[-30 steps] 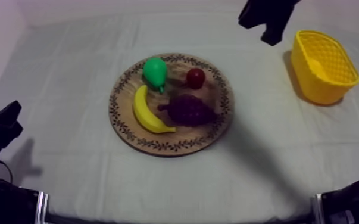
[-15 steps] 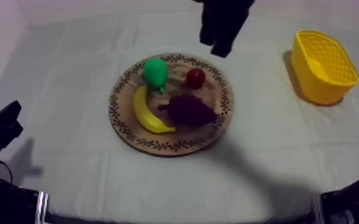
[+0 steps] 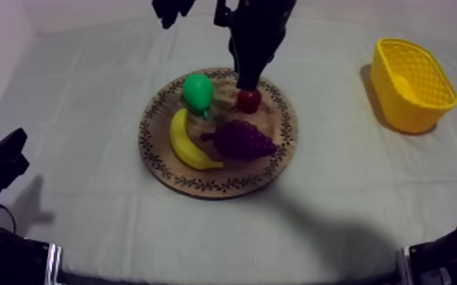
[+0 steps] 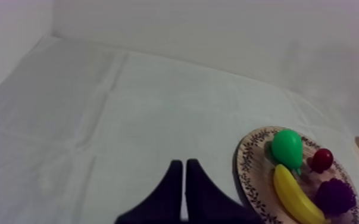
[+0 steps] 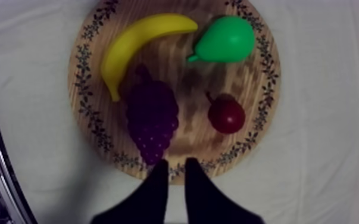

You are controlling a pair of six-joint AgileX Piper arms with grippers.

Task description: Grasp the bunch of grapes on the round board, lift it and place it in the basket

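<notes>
Right claw — tips seemingly parted — hovers over wooden board.

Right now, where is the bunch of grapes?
In the top view the bunch of grapes lies on the wooden board, right of the banana, near the small red fruit.

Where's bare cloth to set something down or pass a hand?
Free: the wide cloth between the wooden board and the left hand; the strip between board and yellow basket. Crowded: the board, carrying banana, pear, grapes and small red fruit, with the right hand over it.
</notes>
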